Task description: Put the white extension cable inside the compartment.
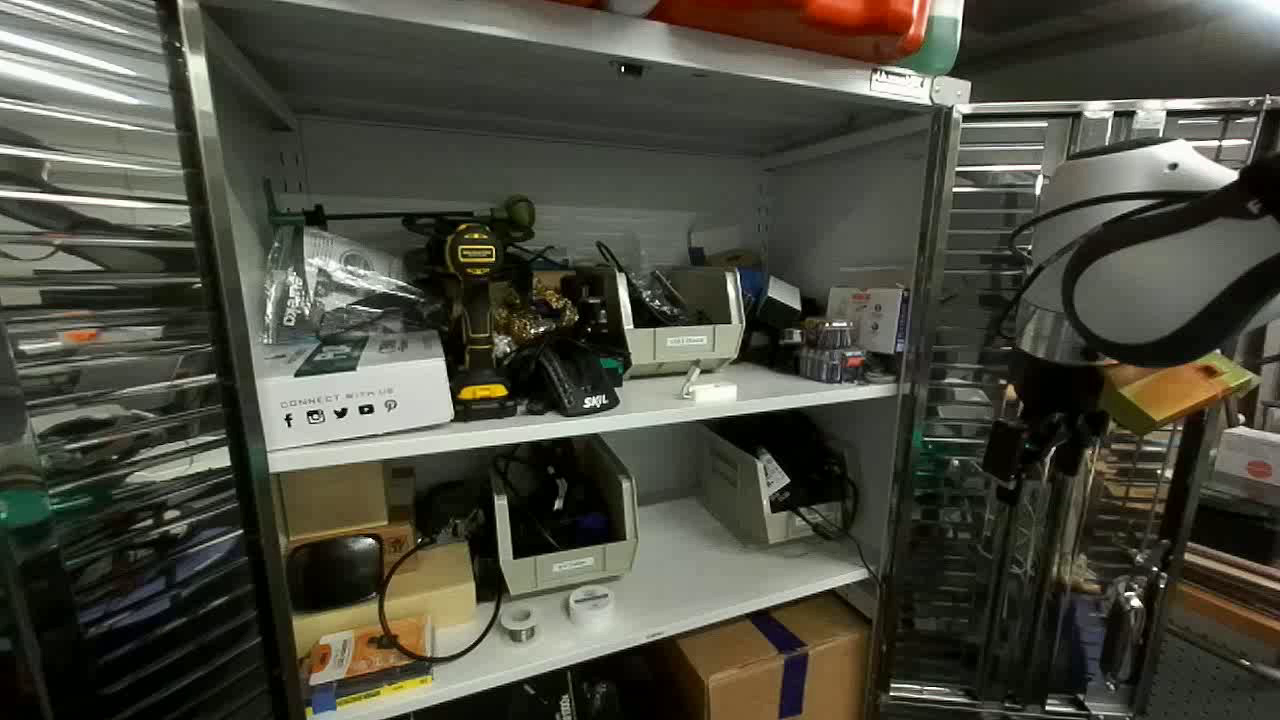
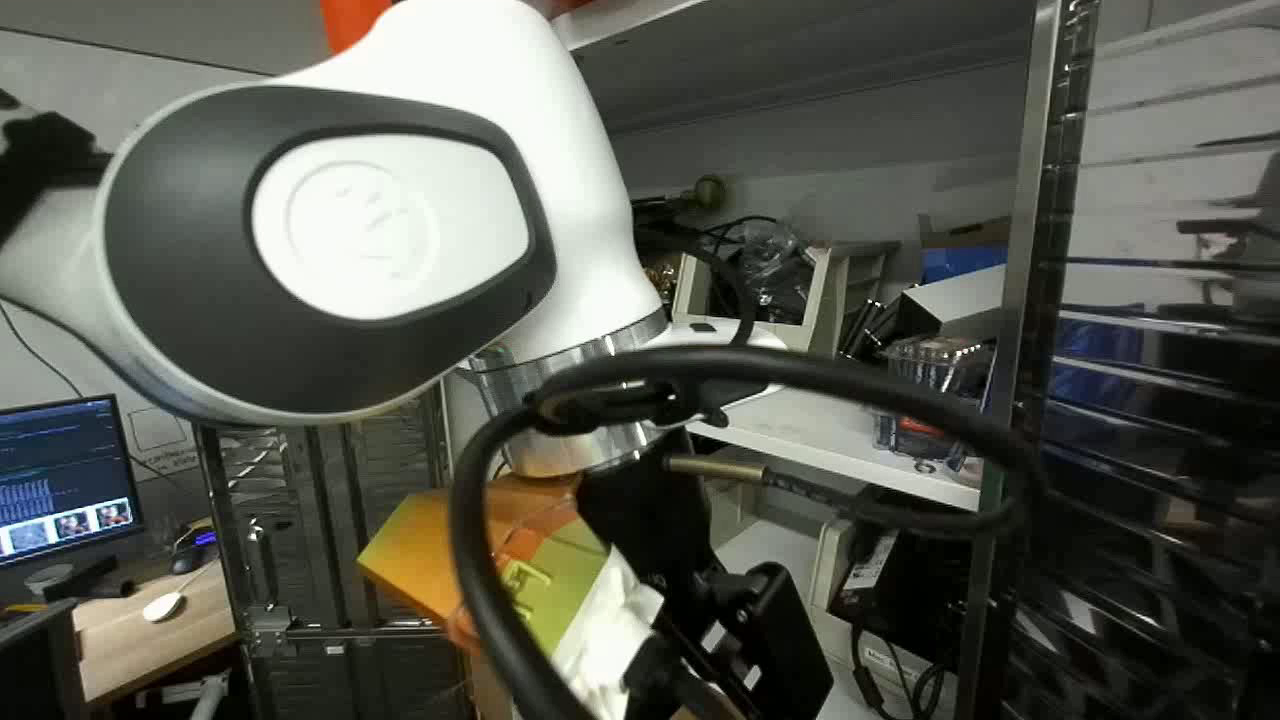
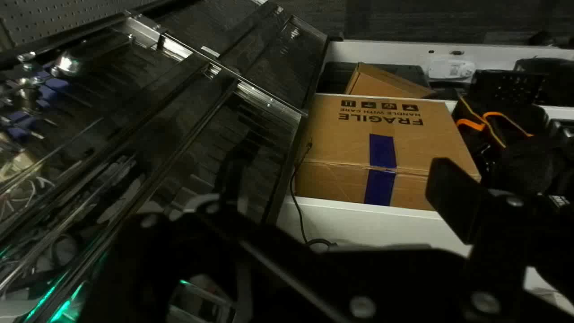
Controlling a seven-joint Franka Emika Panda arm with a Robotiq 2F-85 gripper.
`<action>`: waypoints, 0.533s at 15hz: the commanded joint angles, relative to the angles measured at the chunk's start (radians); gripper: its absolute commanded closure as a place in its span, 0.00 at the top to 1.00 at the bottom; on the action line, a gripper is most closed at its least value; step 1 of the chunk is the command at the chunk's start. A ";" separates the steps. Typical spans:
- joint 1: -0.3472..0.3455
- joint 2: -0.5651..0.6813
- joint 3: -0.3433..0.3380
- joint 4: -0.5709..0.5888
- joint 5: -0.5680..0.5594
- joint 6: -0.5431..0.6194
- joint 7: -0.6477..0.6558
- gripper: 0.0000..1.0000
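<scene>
White compartment shelf (image 1: 640, 408): printed white box (image 1: 350, 390); upright drill (image 1: 478, 325); SKIL-marked black item (image 1: 575, 378); labelled grey bin (image 1: 690, 345); clear plastic pack (image 1: 832, 360).

Dim indoor storage area

In both exterior views, grey metal cabinet (image 1: 760, 60), shiny slatted doors (image 1: 95, 420) open both sides. In an exterior view, pale wall (image 2: 30, 370) behind wood-topped desk (image 2: 170, 650) and lit monitor (image 2: 65, 450). Bright light (image 1: 1245, 10) at top right corner in an exterior view. Wrist view: dark floor (image 3: 417, 20), perforated panel (image 3: 67, 20).
</scene>
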 commanded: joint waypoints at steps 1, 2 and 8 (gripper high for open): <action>0.008 -0.001 -0.008 0.007 -0.003 -0.004 0.002 1.00; 0.008 -0.002 -0.008 0.012 -0.003 -0.004 0.002 1.00; 0.012 0.004 -0.004 0.020 0.002 -0.004 0.008 1.00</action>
